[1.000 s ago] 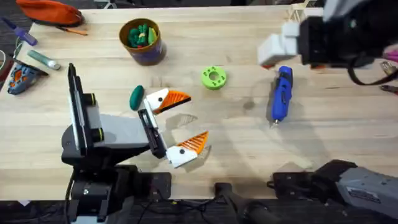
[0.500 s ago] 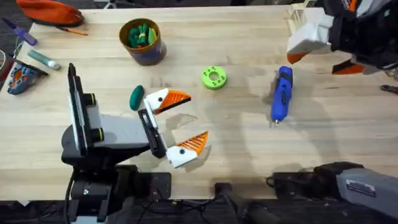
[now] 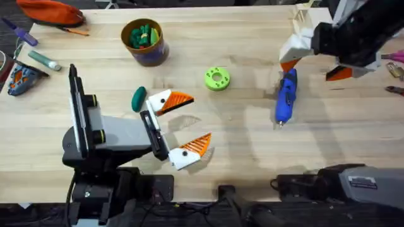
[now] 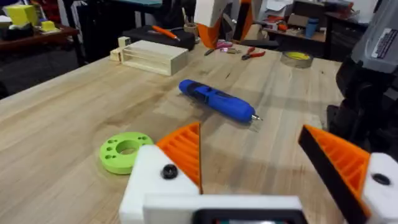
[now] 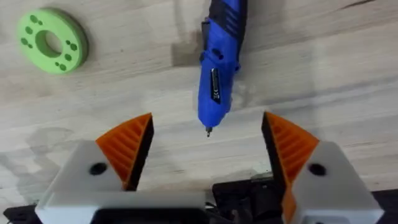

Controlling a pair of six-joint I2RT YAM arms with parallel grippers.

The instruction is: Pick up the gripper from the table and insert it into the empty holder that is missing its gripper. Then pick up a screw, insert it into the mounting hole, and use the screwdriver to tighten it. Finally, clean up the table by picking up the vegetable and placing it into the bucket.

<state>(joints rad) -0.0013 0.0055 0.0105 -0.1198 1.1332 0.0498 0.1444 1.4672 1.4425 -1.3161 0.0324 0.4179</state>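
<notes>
Screwdriver (image 3: 285, 95), blue, pen-shaped, on wood

Your light wooden table (image 3: 240, 145) carries: the blue screwdriver (image 3: 285, 96) at right; a green holed disc (image 3: 217, 79) mid-table; the yellow-rimmed bucket (image 3: 144, 41) at the far side; the dark green vegetable (image 3: 138, 99) at left; a wooden block (image 4: 149, 56) at the far right.

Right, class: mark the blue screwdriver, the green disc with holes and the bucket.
screwdriver (image 3: 285, 98), overhead view, middle of its blue body.
green disc (image 3: 216, 79), overhead view, on its ring beside the centre hole.
bucket (image 3: 126, 29), overhead view, on its mustard-yellow rim.
</notes>
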